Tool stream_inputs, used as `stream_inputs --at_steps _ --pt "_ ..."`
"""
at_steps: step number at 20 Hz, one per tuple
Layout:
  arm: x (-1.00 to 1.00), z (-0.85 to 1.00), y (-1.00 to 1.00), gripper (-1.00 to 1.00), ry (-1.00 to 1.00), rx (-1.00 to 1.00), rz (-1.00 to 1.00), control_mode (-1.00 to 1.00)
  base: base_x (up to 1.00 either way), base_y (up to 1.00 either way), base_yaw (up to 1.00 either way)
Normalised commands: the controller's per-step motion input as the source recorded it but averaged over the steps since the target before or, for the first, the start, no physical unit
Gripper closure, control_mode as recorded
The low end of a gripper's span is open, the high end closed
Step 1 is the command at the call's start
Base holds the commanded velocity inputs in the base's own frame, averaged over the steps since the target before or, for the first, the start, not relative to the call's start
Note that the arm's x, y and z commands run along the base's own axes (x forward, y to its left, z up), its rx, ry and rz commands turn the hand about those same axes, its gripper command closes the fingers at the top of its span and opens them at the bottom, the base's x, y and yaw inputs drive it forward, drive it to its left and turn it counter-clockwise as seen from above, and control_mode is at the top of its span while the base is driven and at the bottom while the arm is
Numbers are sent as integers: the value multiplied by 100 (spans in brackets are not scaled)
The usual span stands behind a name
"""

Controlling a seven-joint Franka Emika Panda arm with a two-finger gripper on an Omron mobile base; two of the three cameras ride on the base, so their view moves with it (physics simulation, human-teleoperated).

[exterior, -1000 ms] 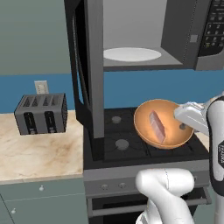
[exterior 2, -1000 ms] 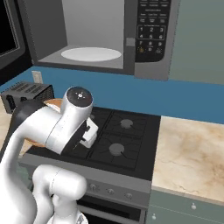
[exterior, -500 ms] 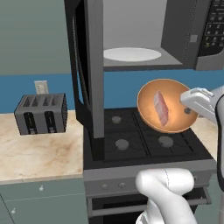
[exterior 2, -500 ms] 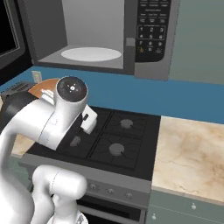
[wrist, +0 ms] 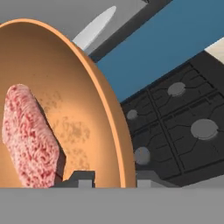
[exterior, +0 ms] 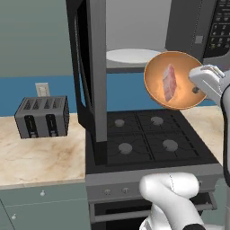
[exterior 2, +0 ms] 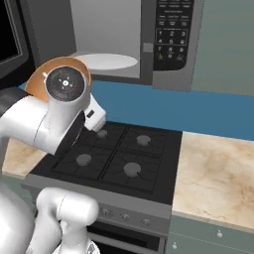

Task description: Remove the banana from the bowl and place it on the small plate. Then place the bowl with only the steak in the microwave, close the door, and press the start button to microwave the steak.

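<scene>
Carrying bowl (exterior: 176,80) with steak (exterior: 169,83) toward open microwave (exterior: 134,31). Hand (exterior: 203,83) clamped on bowl rim, bowl tilted steeply. Next: level bowl, slide onto turntable (exterior: 132,55).

Place: you're in a kitchen.
Signs: you see a stove (exterior: 143,137), open microwave (exterior 2: 124,39) above, toaster (exterior: 42,117), marble counter (exterior 2: 213,173), blue backsplash (exterior 2: 198,111).

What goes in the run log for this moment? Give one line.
phase: carrying to microwave | gripper: shut on round orange-brown bowl rim | bowl: airborne above stove, tilted | contents: pinkish-red steak slab | dark-grey microwave door: open
</scene>
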Motion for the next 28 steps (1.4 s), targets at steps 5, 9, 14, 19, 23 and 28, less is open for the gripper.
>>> stream_inputs --at_steps 5,9,14,19,23,28 --pt "32 60 0 100 -10 13 -14 -100 0 0 0" --pt "76 32 0 100 0 14 -15 -100 0 0 0" --pt "83 23 0 100 0 14 -11 -100 0 0 0" --pt "77 3 1 100 0 12 -3 -100 0 0 0" --pt "62 0 0 100 0 11 -1 -100 0 0 0" --pt "40 0 0 100 0 5 0 -100 0 0 0"
